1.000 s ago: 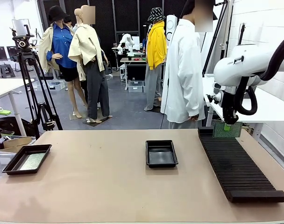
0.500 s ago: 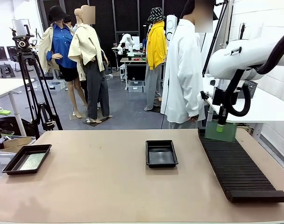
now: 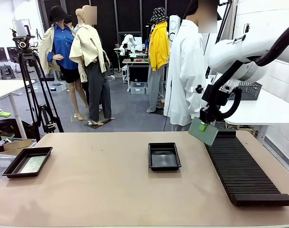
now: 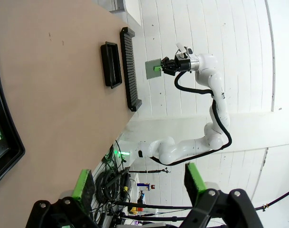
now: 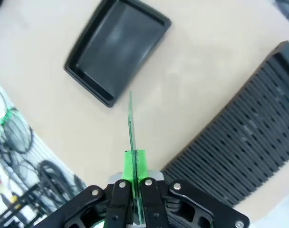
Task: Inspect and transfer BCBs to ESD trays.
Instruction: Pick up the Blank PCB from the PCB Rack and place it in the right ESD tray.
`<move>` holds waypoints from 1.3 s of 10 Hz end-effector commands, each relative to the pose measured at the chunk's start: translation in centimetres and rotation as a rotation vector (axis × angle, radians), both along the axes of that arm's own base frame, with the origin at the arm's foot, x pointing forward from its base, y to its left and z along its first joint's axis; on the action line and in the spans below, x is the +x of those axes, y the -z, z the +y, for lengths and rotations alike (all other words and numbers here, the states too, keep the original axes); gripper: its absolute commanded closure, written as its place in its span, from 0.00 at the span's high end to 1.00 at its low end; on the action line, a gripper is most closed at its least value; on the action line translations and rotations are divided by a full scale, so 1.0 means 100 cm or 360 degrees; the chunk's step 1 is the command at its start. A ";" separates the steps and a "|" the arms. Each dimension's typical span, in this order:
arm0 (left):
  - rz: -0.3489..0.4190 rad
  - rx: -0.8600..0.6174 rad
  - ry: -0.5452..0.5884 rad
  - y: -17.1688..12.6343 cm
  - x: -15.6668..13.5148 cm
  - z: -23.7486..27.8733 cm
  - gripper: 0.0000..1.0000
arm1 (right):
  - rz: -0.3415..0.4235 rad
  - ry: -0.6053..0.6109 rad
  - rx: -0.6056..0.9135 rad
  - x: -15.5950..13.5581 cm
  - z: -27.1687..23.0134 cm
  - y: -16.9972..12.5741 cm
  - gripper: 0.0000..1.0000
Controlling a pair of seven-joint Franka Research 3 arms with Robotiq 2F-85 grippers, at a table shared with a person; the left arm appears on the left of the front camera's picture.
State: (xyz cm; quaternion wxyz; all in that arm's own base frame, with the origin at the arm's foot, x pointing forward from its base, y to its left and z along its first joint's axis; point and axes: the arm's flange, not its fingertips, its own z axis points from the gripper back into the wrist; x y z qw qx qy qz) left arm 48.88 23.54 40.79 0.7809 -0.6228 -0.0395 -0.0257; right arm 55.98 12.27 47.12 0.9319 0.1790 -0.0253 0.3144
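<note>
Tan counter (image 3: 111,190) spread out below both sets of fingers. Person in a long white coat (image 3: 186,71) standing at its far edge, behind the right fingers.

Long black slotted rack (image 3: 239,171) lying on the counter, its far end just below the right fingers and the rest running off to their right side.

Two glossy black ESD trays flat on the counter:
- centre ESD tray (image 3: 164,159) lower than the right fingers and off to their left, near the rack but not touching it.
- left ESD tray (image 3: 16,174) well apart from the right fingers. Flat greenish board (image 3: 33,164) lying inside. Rim seen close beyond the left fingers in the left wrist view (image 4: 14,142).

Right fingers (image 3: 202,127) in the air above the counter, over the gap between rack and centre tray. Drawn narrow, clamped on a BCB (image 3: 208,137).

BCB gripped near its upper edge, hanging tilted below the fingertips, clear of counter, rack and tray. Edge-on in the right wrist view: a thin green line (image 5: 130,114) running straight out from between the green pads (image 5: 140,161), centre tray beyond its tip, rack off to one side.

Left fingers (image 4: 139,179) spread wide, pads well apart.
</note>
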 end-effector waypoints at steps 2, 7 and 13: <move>-0.0003 -0.0002 0.0000 -0.001 -0.001 0.001 1.00 | 0.0135 0.0287 0.0050 -0.018 0.029 0.010 0.00; -0.0003 -0.0002 0.0000 -0.001 -0.001 0.001 1.00 | 0.0220 0.0670 0.0274 -0.032 0.055 0.027 0.00; -0.0003 -0.0002 0.0000 -0.001 -0.001 0.001 1.00 | 0.0201 0.0861 0.0414 -0.027 0.088 0.055 0.00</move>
